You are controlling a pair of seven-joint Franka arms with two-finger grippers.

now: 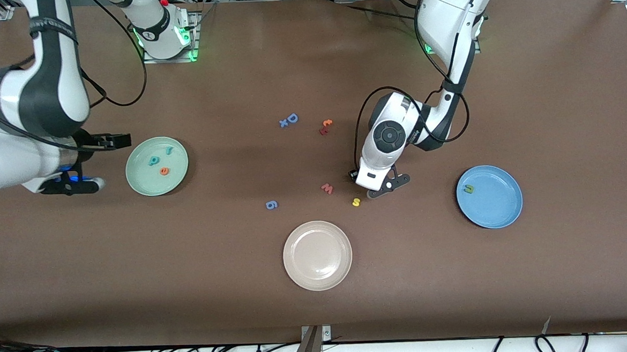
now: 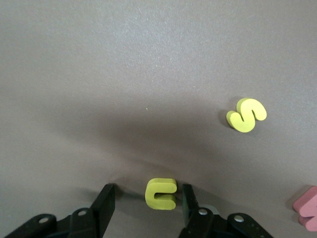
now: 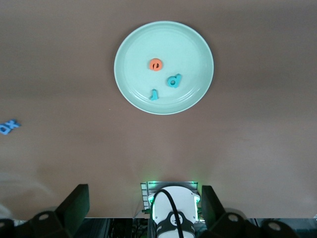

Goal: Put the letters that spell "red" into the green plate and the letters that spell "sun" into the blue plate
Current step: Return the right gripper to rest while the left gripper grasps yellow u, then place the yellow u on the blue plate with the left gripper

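Left hand [image 2: 144, 198] open around yellow "u" [image 2: 161, 193]; right hand [image 3: 143, 203] open, moving

- Both arms wear glossy white shells, with black bands at the joints.
- Left arm [image 1: 448, 24]: a round black cap with concentric rings sits on the wrist, and a thin black cable loops along the forearm.
- Left gripper [image 1: 386, 185]: black fingers, with silver screws on the finger mounts in the wrist view.
- Right arm [image 1: 25, 105]: black cables trail off it, and a blue glow shows by the wrist.
- Right gripper [image 1: 85, 164]: matte black fingers.
- Green lights glow at both bases.
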